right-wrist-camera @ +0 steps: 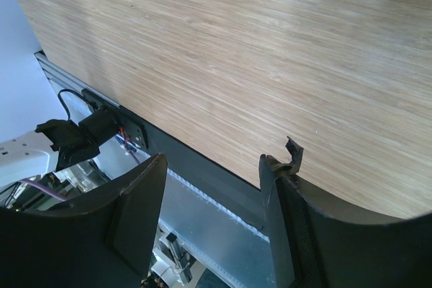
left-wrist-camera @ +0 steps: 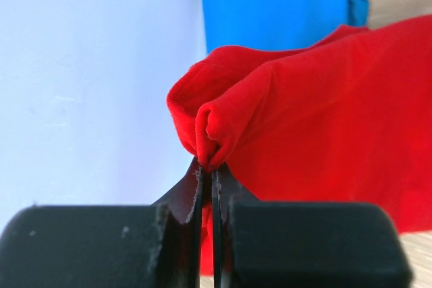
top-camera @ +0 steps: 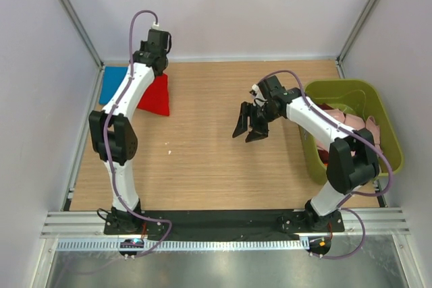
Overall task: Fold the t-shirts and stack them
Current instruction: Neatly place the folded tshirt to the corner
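A bright red t-shirt (top-camera: 156,94) hangs from my left gripper at the table's far left, partly over a blue t-shirt (top-camera: 111,84). My left gripper (top-camera: 154,65) is at the red shirt's far corner; in the left wrist view the gripper (left-wrist-camera: 208,165) is shut on a pinched fold of the red t-shirt (left-wrist-camera: 304,112), with the blue t-shirt (left-wrist-camera: 283,11) behind. My right gripper (top-camera: 248,126) hangs open and empty above the middle of the table; in the right wrist view the gripper (right-wrist-camera: 216,166) has the table's dark near edge and metal rail showing between its jaws. Pale pink shirts (top-camera: 351,123) lie in the bin.
An olive-green plastic bin (top-camera: 388,126) stands at the right edge with crumpled shirts inside. The wooden table (top-camera: 209,160) has a small white speck near its left centre. White walls close the far side and both sides. A metal rail runs along the near edge.
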Robot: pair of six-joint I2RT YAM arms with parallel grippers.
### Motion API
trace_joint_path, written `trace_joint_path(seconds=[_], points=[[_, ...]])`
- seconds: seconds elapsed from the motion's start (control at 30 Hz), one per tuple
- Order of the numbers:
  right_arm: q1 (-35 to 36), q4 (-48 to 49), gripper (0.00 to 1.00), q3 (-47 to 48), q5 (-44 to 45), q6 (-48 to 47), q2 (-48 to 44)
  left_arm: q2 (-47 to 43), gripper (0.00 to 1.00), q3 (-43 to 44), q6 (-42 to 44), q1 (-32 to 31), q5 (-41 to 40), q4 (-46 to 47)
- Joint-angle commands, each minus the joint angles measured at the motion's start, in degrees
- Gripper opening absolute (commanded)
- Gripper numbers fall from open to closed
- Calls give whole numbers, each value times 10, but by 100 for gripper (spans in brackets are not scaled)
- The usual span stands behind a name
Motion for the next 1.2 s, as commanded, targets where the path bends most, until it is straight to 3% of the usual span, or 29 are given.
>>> trace_joint_path(seconds=[0.0, 0.33, 0.63, 1.17], points=[[0, -5, 64, 22, 1, -12, 8, -7, 0, 19, 57, 7, -46, 88], [0, -7, 64, 28, -2, -15, 33, 16, 0, 45, 142, 32, -42, 146], [0, -13, 63, 51, -2, -15, 60, 38, 0, 89, 152, 37, -40, 160], [1, -22, 63, 64, -3, -19, 77, 36, 0, 77, 173, 52, -43, 184]])
